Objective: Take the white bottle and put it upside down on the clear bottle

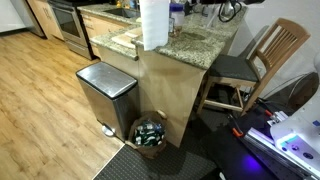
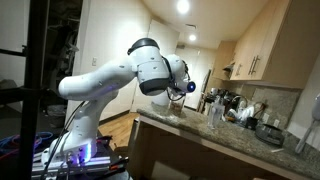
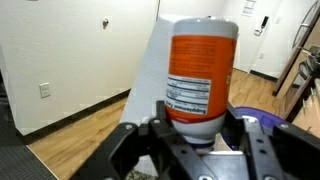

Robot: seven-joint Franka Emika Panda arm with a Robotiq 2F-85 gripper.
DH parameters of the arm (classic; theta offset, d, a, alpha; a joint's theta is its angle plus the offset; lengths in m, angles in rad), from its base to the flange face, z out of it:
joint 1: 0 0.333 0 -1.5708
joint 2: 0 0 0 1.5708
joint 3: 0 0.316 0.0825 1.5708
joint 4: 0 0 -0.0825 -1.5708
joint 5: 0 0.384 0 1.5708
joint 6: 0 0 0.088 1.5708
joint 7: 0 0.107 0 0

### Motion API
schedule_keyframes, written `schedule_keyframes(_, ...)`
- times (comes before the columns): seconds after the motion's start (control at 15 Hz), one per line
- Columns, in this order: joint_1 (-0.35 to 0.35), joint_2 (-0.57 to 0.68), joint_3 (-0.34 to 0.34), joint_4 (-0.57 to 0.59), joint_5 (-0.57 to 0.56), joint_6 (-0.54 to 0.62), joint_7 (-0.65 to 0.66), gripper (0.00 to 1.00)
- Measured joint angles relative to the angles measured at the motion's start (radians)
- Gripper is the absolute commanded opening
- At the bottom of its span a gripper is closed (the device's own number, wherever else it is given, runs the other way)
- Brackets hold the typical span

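In an exterior view, one granite-topped desk (image 1: 203, 42) juts into a kitchen with a wood floor (image 1: 35, 85). One white paper towel roll (image 1: 153, 22) stands upright on it. Below the desk's end sit one steel trash can (image 1: 105, 92) and, just beside it, one small round bin (image 1: 150, 133) packed with dark items. One wooden chair (image 1: 268, 52) stands at the desk's far side. You cannot pick out the task's thing from here; the items at the top of the desk are too small to tell.

In an exterior view from the opposite side, your one white arm (image 2: 125, 72) reaches over the desk (image 2: 205, 128), with the hand (image 2: 181, 92) hanging well above the stone. A cluster of kitchen items crowds the desk beyond it; they are too blurred to count. Whether the hand grips anything is not readable from this angle.

In the wrist view, you have the answer: the hand (image 3: 197, 120) is clamped on one white bottle (image 3: 202, 65) with an orange label. Its two dark fingers (image 3: 148, 138) press in from either side at the bottle's narrower end. The bottle stands up from the hand, off the desk, against a white wall (image 3: 70, 50) that carries one outlet (image 3: 42, 91).
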Motion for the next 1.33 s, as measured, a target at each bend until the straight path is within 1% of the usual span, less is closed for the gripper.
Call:
schedule_keyframes(0.07, 0.004, 0.012, -0.005, 0.002, 0.004, -0.001, 0.0, 0.25)
schedule_keyframes(0.27, 0.002, 0.016, -0.027, 0.008, 0.026, -0.012, -0.006, 0.25)
schedule_keyframes(0.4, 0.02, 0.002, -0.039, 0.028, 0.068, -0.052, -0.029, 0.25)
schedule_keyframes(0.53, 0.059, -0.047, -0.059, 0.073, 0.113, -0.098, -0.09, 0.25)
schedule_keyframes(0.73, 0.137, -0.14, -0.1, 0.157, 0.168, -0.16, -0.201, 0.25)
schedule_keyframes(0.8, 0.164, -0.174, -0.113, 0.186, 0.185, -0.182, -0.238, 0.5)
schedule_keyframes(0.93, 0.209, -0.239, -0.132, 0.232, 0.208, -0.222, -0.29, 0.5)
schedule_keyframes(1.0, 0.222, -0.263, -0.135, 0.245, 0.208, -0.226, -0.301, 0.25)
schedule_keyframes(1.33, 0.235, -0.282, -0.147, 0.259, 0.208, -0.227, -0.32, 0.25)
